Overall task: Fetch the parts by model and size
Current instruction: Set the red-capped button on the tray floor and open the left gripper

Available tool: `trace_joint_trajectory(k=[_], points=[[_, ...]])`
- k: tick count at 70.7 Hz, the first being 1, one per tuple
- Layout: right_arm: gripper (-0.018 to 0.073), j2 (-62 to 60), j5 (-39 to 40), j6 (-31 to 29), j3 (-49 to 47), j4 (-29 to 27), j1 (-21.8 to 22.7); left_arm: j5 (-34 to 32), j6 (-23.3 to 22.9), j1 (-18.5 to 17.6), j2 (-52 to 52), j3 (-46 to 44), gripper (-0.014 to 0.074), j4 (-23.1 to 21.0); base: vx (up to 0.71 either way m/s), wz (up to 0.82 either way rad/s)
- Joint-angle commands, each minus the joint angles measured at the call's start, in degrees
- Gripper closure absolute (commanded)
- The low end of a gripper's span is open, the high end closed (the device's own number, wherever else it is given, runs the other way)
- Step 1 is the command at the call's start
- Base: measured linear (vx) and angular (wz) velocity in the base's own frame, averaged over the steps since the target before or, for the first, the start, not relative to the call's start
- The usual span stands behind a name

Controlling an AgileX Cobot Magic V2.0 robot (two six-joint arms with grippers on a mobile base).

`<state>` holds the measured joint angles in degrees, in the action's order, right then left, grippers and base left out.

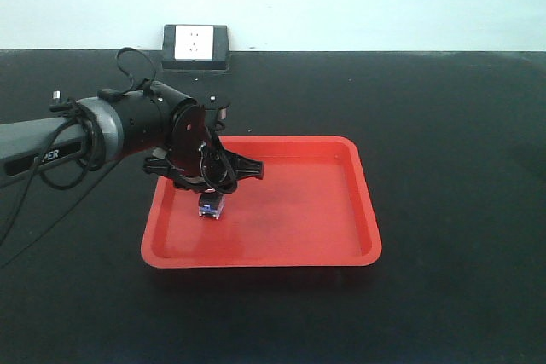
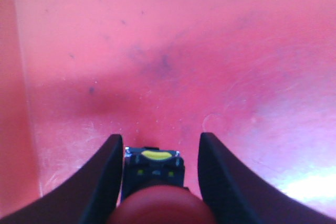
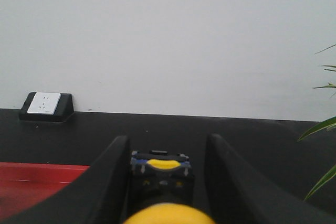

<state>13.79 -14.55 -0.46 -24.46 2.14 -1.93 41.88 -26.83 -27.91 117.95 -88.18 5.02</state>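
My left pincer (image 2: 160, 137) clamps the red push-button switch (image 2: 157, 205) low over the red tray (image 2: 210, 51), and my right pincer (image 3: 167, 139) clamps the yellow push-button switch (image 3: 168, 214) beside the tray; released too high, either may tip and roll on its round cap.

Room bright and even, light from overhead. Black table (image 1: 444, 125) swallows detail. Red tray (image 1: 363, 210) carries a soft sheen; up close it washes pink, with white glare at lower right. Red switch (image 2: 157, 195) and yellow switch (image 3: 163, 195) blur at their caps, nearest the lenses.
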Motion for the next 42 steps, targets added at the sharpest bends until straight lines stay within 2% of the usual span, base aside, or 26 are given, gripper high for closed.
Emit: trace_joint_trajectory(k=[1, 29, 42], points=[[0.0568, 0.51, 5.00, 0.02, -1.53, 0.25, 0.38, -2.37, -0.53, 0.04, -2.85, -1.92, 0.0596, 0.40, 0.00, 0.00], [0.0568, 0.51, 4.89, 0.02, -1.53, 0.25, 0.38, -2.00, -0.53, 0.04, -1.66, -1.92, 0.0593, 0.34, 0.00, 0.00], [0.0568, 0.51, 4.89, 0.02, -1.53, 0.25, 0.38, -1.93, -0.53, 0.04, -1.66, -1.92, 0.0552, 0.34, 0.00, 0.00]])
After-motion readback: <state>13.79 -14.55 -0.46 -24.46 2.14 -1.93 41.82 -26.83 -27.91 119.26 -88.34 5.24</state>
